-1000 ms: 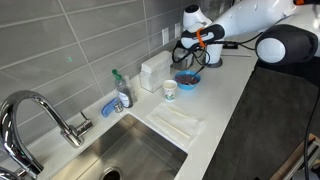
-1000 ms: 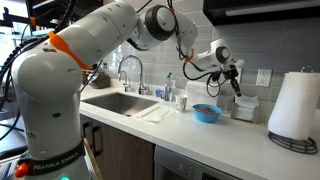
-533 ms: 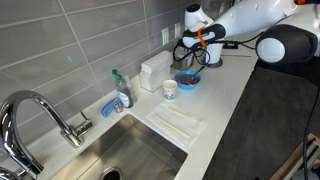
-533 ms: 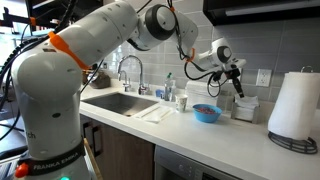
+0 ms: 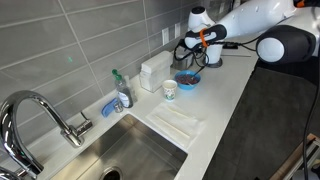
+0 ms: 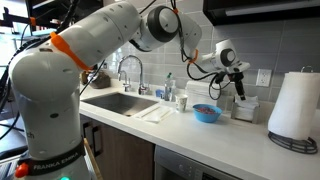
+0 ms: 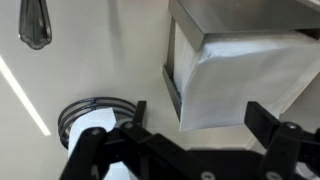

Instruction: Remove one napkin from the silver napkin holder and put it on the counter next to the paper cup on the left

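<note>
The silver napkin holder (image 7: 240, 18) fills the top right of the wrist view, with a white napkin stack (image 7: 245, 80) sticking out of it. My gripper (image 7: 198, 116) is open, its two black fingers (image 7: 263, 118) standing wide on either side of the napkins' lower edge without touching them. In an exterior view the gripper (image 6: 240, 88) hangs just above the holder (image 6: 246, 107) at the back of the counter (image 6: 190, 128). The paper cup (image 5: 170, 89) (image 6: 182, 101) with its teal pattern stands apart, toward the sink. In the other exterior view the gripper (image 5: 205, 55) partly hides the holder.
A blue bowl (image 5: 187, 79) (image 6: 205, 113) sits between cup and holder. A white boxy dispenser (image 5: 153, 72) and a soap bottle (image 5: 122, 92) stand by the wall. Flat white napkins (image 5: 178, 122) lie beside the sink (image 6: 120, 102). A paper-towel roll (image 6: 295, 105) stands beyond the holder.
The jaws have gone from shut to wide open. The gripper has shifted slightly toward the napkin holder. Nothing else moved.
</note>
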Robot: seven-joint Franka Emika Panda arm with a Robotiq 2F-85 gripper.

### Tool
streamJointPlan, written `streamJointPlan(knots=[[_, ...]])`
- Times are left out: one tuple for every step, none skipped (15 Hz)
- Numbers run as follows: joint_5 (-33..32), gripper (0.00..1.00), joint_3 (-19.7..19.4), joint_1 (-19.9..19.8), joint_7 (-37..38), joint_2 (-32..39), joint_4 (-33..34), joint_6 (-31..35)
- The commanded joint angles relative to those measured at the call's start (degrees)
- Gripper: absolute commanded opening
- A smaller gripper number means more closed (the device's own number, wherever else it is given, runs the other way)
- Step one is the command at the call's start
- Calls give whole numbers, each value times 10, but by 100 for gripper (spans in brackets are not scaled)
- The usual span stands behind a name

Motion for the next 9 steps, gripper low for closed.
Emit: streamJointPlan(knots=[[42, 99, 28, -24, 3, 18, 4, 42], [53, 100, 35, -29, -1, 23, 5, 52], [64, 100, 41, -35, -5, 27, 5, 60], [72, 100, 44, -38, -4, 32, 6, 73], [81, 96, 48, -42, -5, 35, 7, 81], [87, 93, 49, -43, -3, 39, 8, 92], [94, 91, 52, -46, -6, 41, 9, 99], [98, 88, 53, -46, -7, 43, 9, 107], [102, 84, 53, -47, -8, 43, 8, 113]])
